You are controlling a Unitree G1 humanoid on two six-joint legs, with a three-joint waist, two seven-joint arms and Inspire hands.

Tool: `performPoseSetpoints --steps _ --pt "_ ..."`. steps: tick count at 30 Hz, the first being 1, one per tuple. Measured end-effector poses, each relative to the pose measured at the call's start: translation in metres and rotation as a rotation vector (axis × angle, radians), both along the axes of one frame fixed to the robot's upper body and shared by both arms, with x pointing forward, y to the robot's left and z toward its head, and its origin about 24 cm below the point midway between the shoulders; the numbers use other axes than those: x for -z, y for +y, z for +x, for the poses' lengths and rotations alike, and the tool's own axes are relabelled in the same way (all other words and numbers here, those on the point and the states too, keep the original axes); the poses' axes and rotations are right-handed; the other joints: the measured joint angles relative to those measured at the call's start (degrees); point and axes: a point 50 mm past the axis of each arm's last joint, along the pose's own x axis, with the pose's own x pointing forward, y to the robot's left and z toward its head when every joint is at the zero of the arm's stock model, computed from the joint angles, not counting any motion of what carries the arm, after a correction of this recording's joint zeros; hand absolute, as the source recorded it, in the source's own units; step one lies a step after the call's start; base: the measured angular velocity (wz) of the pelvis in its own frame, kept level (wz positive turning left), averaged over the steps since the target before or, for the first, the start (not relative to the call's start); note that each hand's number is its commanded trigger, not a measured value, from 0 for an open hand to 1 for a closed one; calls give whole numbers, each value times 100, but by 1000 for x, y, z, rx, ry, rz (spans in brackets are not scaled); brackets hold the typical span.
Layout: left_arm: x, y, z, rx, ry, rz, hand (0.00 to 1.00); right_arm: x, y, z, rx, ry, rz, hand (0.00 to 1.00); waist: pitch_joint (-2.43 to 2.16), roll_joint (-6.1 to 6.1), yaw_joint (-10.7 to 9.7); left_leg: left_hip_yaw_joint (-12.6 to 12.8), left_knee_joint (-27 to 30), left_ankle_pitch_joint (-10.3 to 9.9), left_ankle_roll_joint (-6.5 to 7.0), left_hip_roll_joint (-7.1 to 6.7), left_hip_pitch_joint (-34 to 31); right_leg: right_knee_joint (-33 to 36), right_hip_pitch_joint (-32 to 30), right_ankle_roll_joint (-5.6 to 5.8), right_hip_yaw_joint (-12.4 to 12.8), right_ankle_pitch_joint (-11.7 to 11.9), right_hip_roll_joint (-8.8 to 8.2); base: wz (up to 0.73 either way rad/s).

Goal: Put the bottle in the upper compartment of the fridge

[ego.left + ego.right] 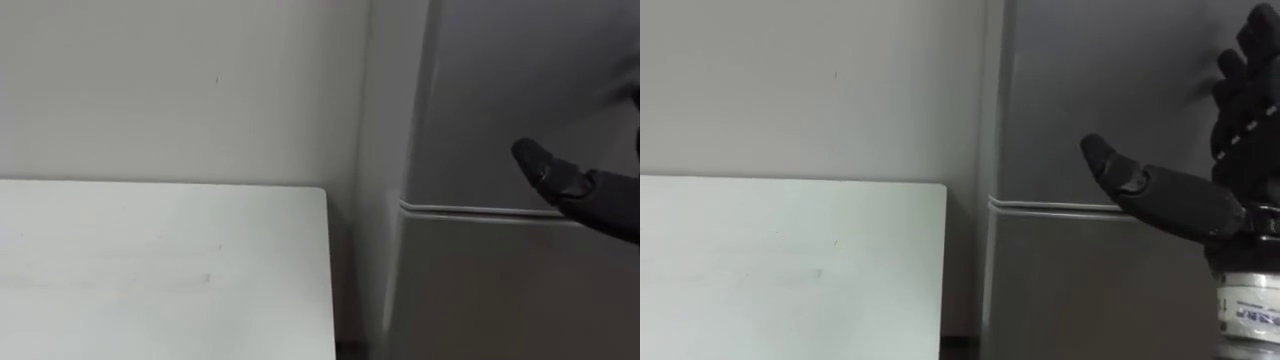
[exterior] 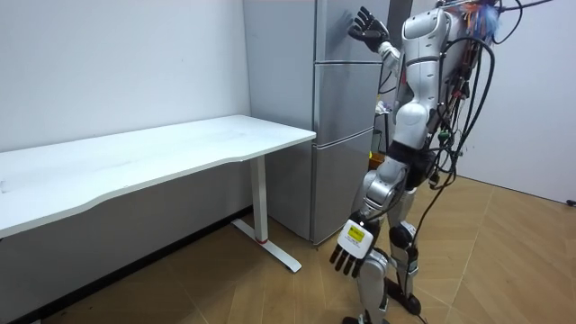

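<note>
Beside the desk's (image 2: 180, 148) end, the robot's open right hand (image 1: 1210, 205) was up at the fridge's (image 2: 342, 108) shut top door. Its left hand (image 2: 351, 250) hung open. With both hands empty, no bottle could go in.

White table (image 2: 180, 148) against the pale wall (image 2: 108, 63), on wooden floor (image 2: 504, 261).
</note>
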Motion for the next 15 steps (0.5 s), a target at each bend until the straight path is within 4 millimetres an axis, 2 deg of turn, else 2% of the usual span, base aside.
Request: performPoseSetpoints --steps 4,8,10,11,15 --pt "0 1 2 8 5 1 0 5 -2 4 46 24 -42 0 16 -39 -3 -57 18 -1 0 -4 26 -78 84 1 -47 3 2 6" --pt "0 1 2 4 13 0 0 10 -4 7 97 34 -85 0 11 -51 1 -123 23 2 -1 -9 27 -88 127 1 -114 8 2 8" --pt "0 1 2 3 17 -1 0 12 -3 8 108 37 -85 0 10 -51 16 -122 11 2 -1 -9 48 -94 166 1 -116 8 2 0" --pt "0 1 2 3 19 -1 0 16 -3 10 127 47 -98 0 32 -70 30 -123 12 2 -1 -9 54 -96 177 1 -123 8 2 0" --pt "0 1 4 10 22 -1 0 24 -6 14 181 63 -113 0 29 -97 105 -139 85 1 1 -4 31 -105 179 -3 -132 19 3 0"
